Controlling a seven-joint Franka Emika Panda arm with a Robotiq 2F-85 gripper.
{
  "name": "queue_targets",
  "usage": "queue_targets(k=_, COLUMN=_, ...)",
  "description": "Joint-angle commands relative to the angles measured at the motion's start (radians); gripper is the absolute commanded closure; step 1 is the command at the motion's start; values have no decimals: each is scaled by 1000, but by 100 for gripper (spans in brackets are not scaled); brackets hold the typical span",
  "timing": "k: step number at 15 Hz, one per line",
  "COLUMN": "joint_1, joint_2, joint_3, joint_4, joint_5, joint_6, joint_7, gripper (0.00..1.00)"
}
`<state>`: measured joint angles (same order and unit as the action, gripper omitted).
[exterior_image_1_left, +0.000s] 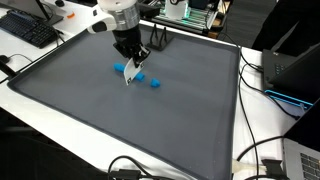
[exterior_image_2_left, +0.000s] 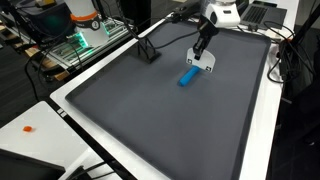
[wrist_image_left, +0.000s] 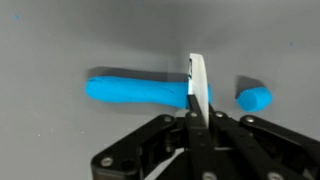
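**Gripper.** The gripper (wrist_image_left: 197, 118) has its fingers closed tight on a thin white blade (wrist_image_left: 197, 82). The blade is held upright, edge down.

**Position of work.** The blade is above a blue roll (wrist_image_left: 135, 90) of soft-looking material, close to the roll's right end in the wrist view. Most of the roll lies to the left of the blade. A small blue piece (wrist_image_left: 254, 97) lies apart to the right. All of this rests on a grey mat (exterior_image_1_left: 120, 125), toward its far side in an exterior view. The roll (exterior_image_2_left: 187, 77) also shows below the blade in an exterior view.

**Step in hand, as judged.** The blade is being lowered toward the roll. To do this well:
- Keep the blade square to the roll and vertical.
- Press straight down to the mat rather than dragging sideways, since the roll looks soft and may smear or shift.
- Hold a firm grip, as a thin blade could pivot between the fingers.

**Markings.** No brand, label or writing can be read on the blade, roll, mat or gripper.
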<state>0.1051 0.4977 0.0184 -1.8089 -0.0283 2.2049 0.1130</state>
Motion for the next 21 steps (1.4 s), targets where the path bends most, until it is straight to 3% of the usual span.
queue_targets(k=1, joint_1=1, joint_2=23, joint_3=-7, joint_4=-8, joint_5=-29, joint_6=0, joint_7=-2, gripper=99)
queue_targets(k=12, joint_1=1, joint_2=50, joint_3=-3, joint_4=-23, joint_5=-30, joint_6=15, joint_7=-5, gripper=99)
queue_targets(k=21, joint_1=-14, joint_2=44, joint_3=36, joint_4=-15, joint_5=35, joint_6=-10, joint_7=-36, gripper=99)
